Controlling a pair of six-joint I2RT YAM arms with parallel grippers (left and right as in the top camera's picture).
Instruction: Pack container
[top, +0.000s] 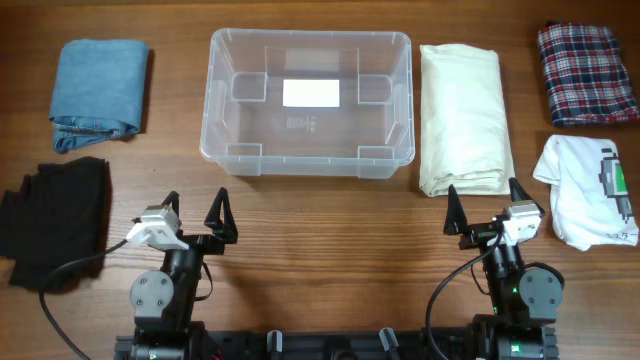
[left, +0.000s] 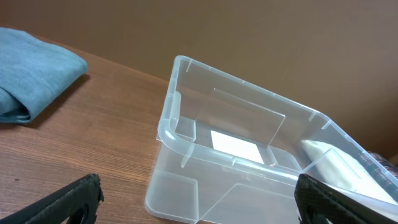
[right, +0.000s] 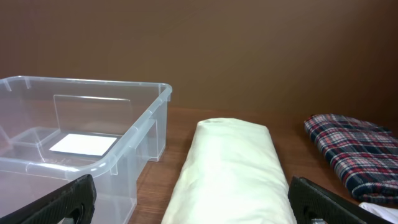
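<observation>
Both agape before the container — left tool, right tool.

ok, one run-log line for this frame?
container: no garments inside | left claw: open, nothing held | right claw: open, nothing held | cream garment: folded, beside container, unpacked

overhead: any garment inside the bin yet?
No, the container shows only its bare base and the white label through the open top.
</observation>
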